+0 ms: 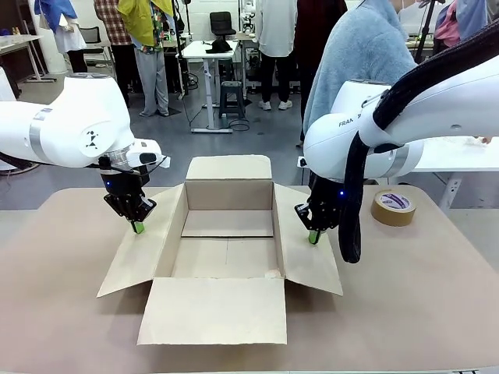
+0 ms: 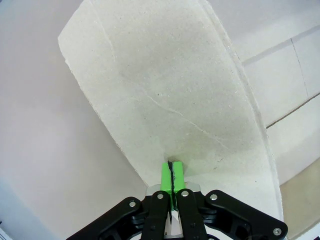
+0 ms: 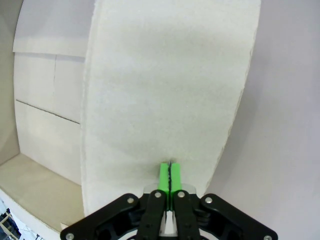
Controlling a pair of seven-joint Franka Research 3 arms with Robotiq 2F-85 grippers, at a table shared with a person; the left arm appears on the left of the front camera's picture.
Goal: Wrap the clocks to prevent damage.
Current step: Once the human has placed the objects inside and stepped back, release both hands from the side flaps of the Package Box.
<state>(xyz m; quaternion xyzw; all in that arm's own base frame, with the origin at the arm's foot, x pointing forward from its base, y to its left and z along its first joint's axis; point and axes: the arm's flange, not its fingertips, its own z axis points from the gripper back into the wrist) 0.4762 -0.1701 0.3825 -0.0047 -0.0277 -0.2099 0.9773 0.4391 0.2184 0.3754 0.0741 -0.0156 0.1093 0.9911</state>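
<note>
The clocks are out of view. An open cardboard box point(image 1: 228, 195) sits mid-table with all its flaps spread outward. My left gripper point(image 1: 138, 227) is shut, its green tips down on the box's left flap point(image 1: 144, 253). In the left wrist view the shut left gripper point(image 2: 171, 172) meets that flap point(image 2: 165, 90). My right gripper point(image 1: 313, 236) is shut too, tips on the right flap point(image 1: 310, 265). The right wrist view shows the right gripper point(image 3: 170, 175) closed against the pale flap point(image 3: 165, 85). Neither gripper holds anything.
A brown tape roll point(image 1: 393, 207) lies on the table to the right of the box. A person in a light blue fleece point(image 1: 359, 54) stands at the far right. The front flap point(image 1: 214, 310) lies flat toward me.
</note>
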